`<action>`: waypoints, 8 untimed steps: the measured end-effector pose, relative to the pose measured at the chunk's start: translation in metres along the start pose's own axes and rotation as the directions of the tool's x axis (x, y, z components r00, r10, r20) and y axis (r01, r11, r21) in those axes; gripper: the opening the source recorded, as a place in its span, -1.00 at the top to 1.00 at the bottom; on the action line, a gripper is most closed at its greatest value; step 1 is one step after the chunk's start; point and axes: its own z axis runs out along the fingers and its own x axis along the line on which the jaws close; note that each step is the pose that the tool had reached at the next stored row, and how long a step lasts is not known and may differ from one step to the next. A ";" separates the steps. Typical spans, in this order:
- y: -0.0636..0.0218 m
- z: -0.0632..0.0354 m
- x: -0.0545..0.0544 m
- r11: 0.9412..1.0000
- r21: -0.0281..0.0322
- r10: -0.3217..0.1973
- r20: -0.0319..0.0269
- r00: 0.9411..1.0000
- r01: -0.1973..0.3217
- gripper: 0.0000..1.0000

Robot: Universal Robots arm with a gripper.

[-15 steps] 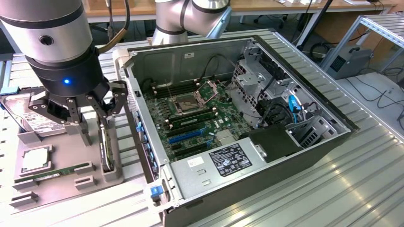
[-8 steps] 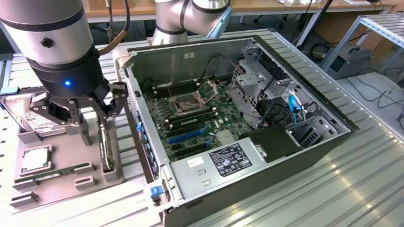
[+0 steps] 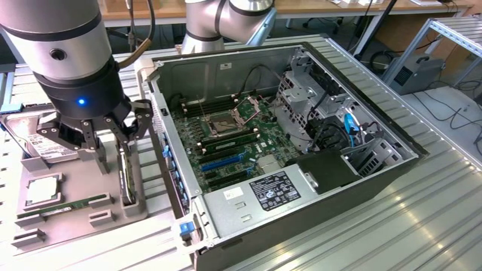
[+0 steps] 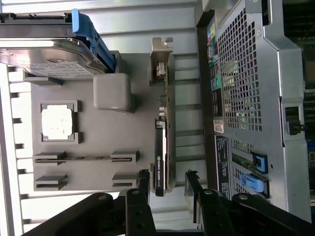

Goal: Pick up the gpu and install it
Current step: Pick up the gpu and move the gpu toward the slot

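Jaws part open, flanking gpu (image 4: 161,152) — untouched

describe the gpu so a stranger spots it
On the exterior view's left of the open grey metal computer case sits a grey parts tray. The thin gpu stands on edge along its side nearest the case. Unlike the narrow green memory stick, it has a black cooler and silver bracket.
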 end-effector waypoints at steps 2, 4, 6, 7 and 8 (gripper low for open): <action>0.0000 0.0008 0.000 1.000 0.000 0.000 0.000 1.000 0.000 0.15; -0.0001 0.0014 0.000 1.000 0.000 0.000 0.000 1.000 0.000 0.15; -0.0001 0.0021 0.000 1.000 0.000 0.000 0.000 1.000 0.000 0.15; -0.0001 0.0024 0.000 1.000 0.000 0.000 0.000 1.000 0.000 0.15; -0.0001 0.0027 0.000 1.000 0.000 0.000 0.000 1.000 0.000 0.15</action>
